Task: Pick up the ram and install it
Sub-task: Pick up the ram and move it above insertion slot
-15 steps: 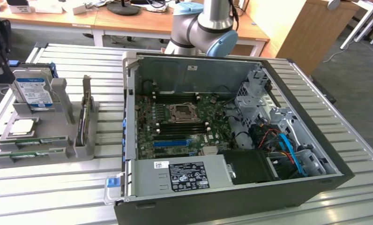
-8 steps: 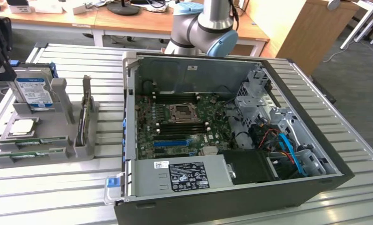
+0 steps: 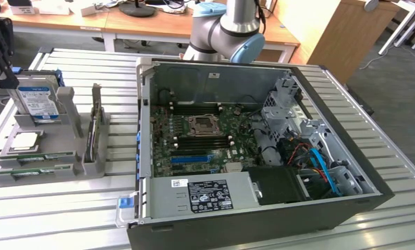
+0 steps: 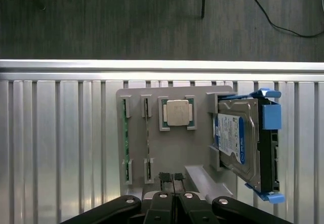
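Two ram sticks (image 4: 125, 143) (image 4: 147, 138), thin and green, stand on edge in the slots of a grey holder (image 4: 197, 153). In the exterior view they lie at the holder's near side (image 3: 44, 156) (image 3: 40, 171). My gripper (image 4: 172, 177) hangs above the holder's edge, with its dark fingers pressed together and nothing between them. In the exterior view the gripper (image 3: 8, 79) sits high at the left, over the hard drive end of the holder (image 3: 89, 166). It touches neither ram stick.
The holder also carries a blue-labelled hard drive (image 3: 39, 101), a square silver processor (image 3: 25, 140) and an upright card (image 3: 94, 125). An open computer case (image 3: 263, 224) with its motherboard (image 3: 200, 135) fills the slatted table's (image 3: 55, 219) middle. The arm's base (image 3: 228, 31) stands behind the case.
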You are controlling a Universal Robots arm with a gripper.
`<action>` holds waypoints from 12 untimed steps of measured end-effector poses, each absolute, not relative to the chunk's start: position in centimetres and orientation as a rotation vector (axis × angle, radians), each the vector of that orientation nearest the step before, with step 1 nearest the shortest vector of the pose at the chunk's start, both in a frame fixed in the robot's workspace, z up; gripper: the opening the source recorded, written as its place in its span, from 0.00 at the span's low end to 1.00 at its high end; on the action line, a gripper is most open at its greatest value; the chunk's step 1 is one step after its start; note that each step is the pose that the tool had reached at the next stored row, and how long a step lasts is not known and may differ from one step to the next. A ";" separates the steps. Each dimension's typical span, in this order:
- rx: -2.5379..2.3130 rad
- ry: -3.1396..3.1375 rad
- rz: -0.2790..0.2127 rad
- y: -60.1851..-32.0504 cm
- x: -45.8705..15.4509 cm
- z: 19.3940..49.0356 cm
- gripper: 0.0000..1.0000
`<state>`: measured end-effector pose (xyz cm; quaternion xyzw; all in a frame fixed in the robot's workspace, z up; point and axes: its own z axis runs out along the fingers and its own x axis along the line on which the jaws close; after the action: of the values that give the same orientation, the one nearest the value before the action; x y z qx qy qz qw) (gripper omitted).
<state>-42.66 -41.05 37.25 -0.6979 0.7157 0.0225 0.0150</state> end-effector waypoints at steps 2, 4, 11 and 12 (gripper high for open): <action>-2.172 2.227 0.070 -41.1 -42.7 37.2 0.11; -2.172 2.226 0.070 -41.1 -42.7 37.2 0.11; -2.172 2.226 0.070 -41.1 -42.7 37.0 0.11; -2.172 2.226 0.070 -41.1 -42.7 37.0 0.11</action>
<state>-42.65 -41.06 36.99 -0.6981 0.7155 0.0226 0.0150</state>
